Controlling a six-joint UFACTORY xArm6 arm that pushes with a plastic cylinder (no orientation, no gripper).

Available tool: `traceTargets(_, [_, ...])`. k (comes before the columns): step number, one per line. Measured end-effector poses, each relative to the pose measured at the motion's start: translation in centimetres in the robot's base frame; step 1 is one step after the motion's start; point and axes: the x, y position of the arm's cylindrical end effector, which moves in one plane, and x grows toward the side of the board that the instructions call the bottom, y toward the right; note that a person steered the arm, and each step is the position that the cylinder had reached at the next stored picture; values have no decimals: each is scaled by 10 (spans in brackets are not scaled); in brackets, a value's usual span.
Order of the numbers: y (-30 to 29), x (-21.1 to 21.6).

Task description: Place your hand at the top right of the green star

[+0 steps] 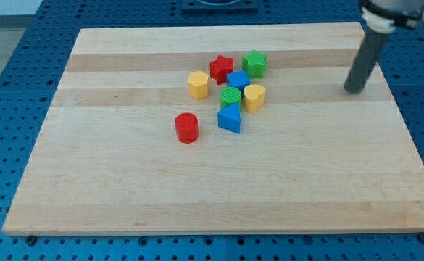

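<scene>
Camera view, the only one: wooden desk (125, 188) on a blue pegboard (23, 43), with a cluster of blocks a little above the middle. Green star (254, 63) at the cluster's upper right corner, touching or nearly touching the red star (221, 69) on its left, with a blue cube (238, 80) just below and between them. Further down, a green cylinder (230, 96), a yellow heart-like block (254, 96) and a blue triangular block (230, 119); a yellow hexagonal block (198, 84) on the cluster's left and a red cylinder (186, 127) set apart at lower left. No hand to call spread or pressed together, only a dark rod coming down from the view's top right, my tip (354, 90) resting on the desk. Tip well apart from the green star, off to the view's right and slightly lower than the star, touching no block. Task judged only partly done: correct side reached, but not yet close and not yet above. Left to do, by this reading: a slide toward the view's left and a little up, ending just beside the star's upper right corner without nudging it
</scene>
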Motion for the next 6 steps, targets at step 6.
traceTargets(6, [-143,-66])
